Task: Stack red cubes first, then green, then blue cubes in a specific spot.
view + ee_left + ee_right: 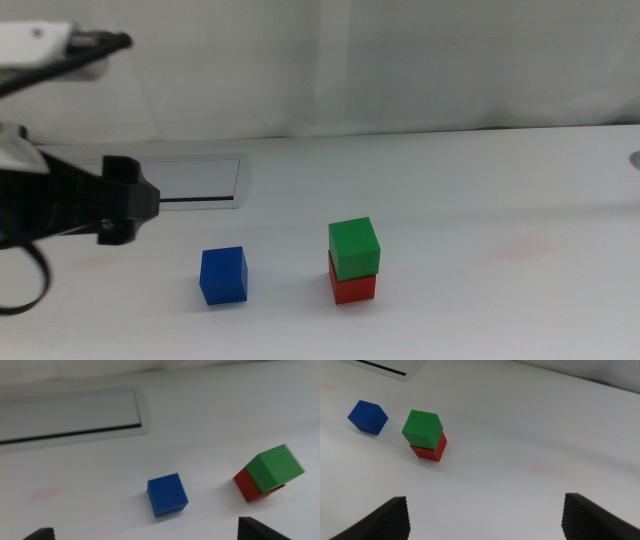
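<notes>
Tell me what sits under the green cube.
The green cube rests on the red cube, slightly twisted and overhanging it. The red cube's top face is covered; only its sides show.

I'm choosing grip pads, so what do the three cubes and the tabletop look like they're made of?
Blue cube, green cube and red cube: probably solid plastic or painted wood, with a matte finish, flat even colour, crisp edges and no glare. Tabletop: smooth white laminate or painted board, faintly sheened.
</notes>
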